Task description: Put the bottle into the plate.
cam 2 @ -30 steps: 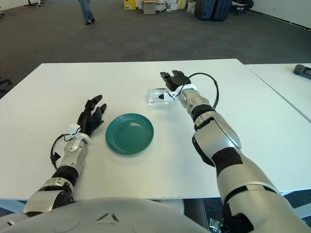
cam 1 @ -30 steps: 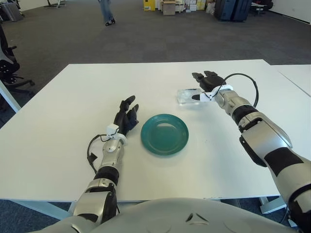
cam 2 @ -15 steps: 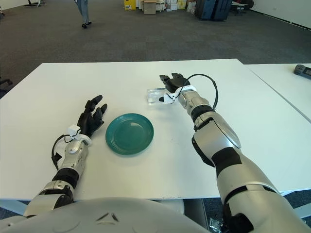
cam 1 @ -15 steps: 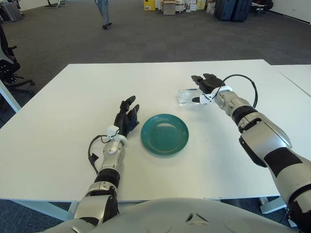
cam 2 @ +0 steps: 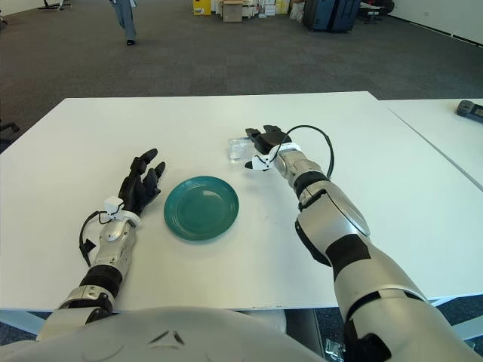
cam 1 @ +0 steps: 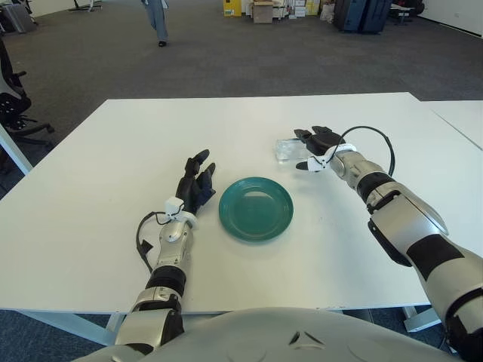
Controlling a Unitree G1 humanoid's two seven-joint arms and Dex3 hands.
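My white surface (cam 1: 113,158) stands on a dark grey carpet floor (cam 1: 226,53). A person (cam 1: 158,19) walks at the far end, boxes (cam 1: 260,9) and dark cases (cam 1: 361,13) line the back, and an office chair (cam 1: 11,98) sits to my left.

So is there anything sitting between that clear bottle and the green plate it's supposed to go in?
Nothing visible. The bottle lies on the table just beyond the plate, with only bare tabletop between them. The right hand is already at the bottle; the left hand shows left of the plate.

Open office – grey carpet (cam 1: 226,60), white tables (cam 1: 113,151), office chair (cam 1: 11,98)
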